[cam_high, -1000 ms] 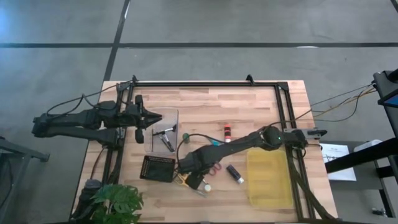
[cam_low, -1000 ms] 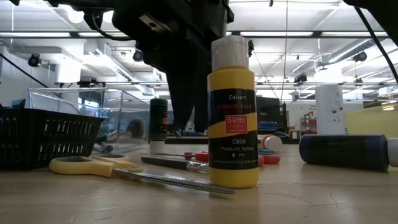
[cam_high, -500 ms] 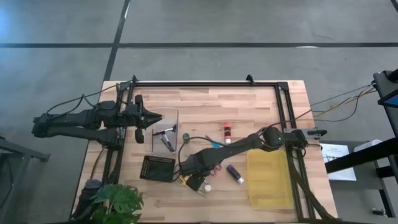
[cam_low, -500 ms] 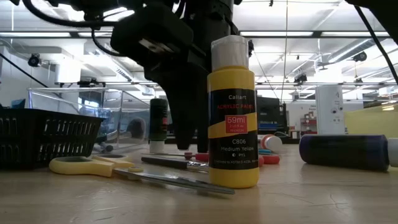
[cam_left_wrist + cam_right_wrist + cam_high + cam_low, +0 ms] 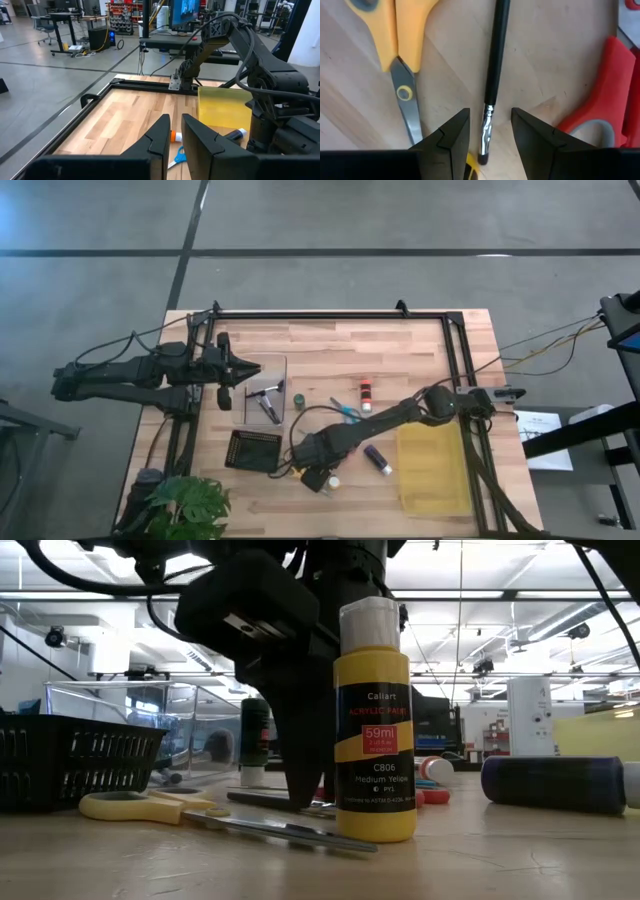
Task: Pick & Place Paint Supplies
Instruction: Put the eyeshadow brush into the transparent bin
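The right claw [image 5: 487, 135] is low over the bench [image 5: 400, 345], near its front edge, next to the black square tray [image 5: 253, 450]. Its two fingers [image 5: 447, 137] are partly open, one on each side of a thin black brush [image 5: 494, 75] that lies flat on the wood. The fingers are not squeezing the brush, and the claw holds nothing. Yellow scissors [image 5: 395, 45] lie just beside the brush on one side, and red scissors [image 5: 605, 120] lie on the other side. A yellow paint bottle [image 5: 374, 720] with a white cap stands up close by. A dark bottle [image 5: 555, 783] lies on its side nearby, and the yellow bin [image 5: 432, 465] sits farther to the right. The left claw [image 5: 172, 131] waits at the left side of the bench, above a clear tray [image 5: 262, 390], with its fingers almost closed and nothing between them
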`<action>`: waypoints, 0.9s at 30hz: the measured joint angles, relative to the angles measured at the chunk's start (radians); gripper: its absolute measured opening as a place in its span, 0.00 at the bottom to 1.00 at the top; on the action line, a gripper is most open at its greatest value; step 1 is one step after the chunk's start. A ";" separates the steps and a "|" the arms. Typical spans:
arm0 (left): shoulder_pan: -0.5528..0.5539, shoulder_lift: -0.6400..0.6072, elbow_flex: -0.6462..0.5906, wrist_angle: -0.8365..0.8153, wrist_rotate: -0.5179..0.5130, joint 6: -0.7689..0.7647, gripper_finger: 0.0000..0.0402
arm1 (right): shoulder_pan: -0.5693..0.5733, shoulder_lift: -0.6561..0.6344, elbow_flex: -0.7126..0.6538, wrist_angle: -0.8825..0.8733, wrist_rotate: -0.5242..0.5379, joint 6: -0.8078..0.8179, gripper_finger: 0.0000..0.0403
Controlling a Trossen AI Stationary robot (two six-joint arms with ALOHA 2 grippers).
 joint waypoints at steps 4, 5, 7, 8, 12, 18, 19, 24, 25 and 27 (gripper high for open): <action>0.000 0.000 0.000 0.003 0.000 0.000 0.14 | 0.000 -0.004 -0.017 0.009 0.000 0.005 0.36; 0.000 0.000 0.000 0.004 0.000 0.000 0.14 | 0.000 -0.004 -0.022 0.011 -0.002 0.006 0.36; 0.000 0.000 0.000 0.006 0.000 0.000 0.14 | 0.000 -0.005 -0.035 0.018 -0.006 0.007 0.36; 0.000 0.000 0.000 0.007 0.000 0.000 0.14 | 0.000 -0.006 -0.042 0.023 -0.010 0.009 0.36; 0.000 0.000 0.000 0.007 0.000 0.000 0.14 | -0.001 -0.008 -0.063 0.039 -0.033 0.021 0.36; 0.000 0.000 0.000 0.008 0.000 0.000 0.14 | -0.001 -0.005 -0.071 0.041 -0.028 0.026 0.24; 0.000 0.000 0.000 0.008 0.000 0.000 0.14 | -0.001 -0.004 -0.072 0.041 -0.027 0.025 0.20; 0.000 0.000 0.000 0.009 0.000 -0.001 0.14 | -0.004 -0.004 -0.073 0.043 -0.025 0.006 0.05; 0.000 0.000 0.000 0.009 0.000 -0.001 0.14 | -0.004 -0.004 -0.073 0.044 -0.021 0.001 0.05; 0.000 0.000 0.000 0.009 0.000 -0.001 0.14 | -0.005 -0.004 -0.073 0.048 -0.009 -0.004 0.05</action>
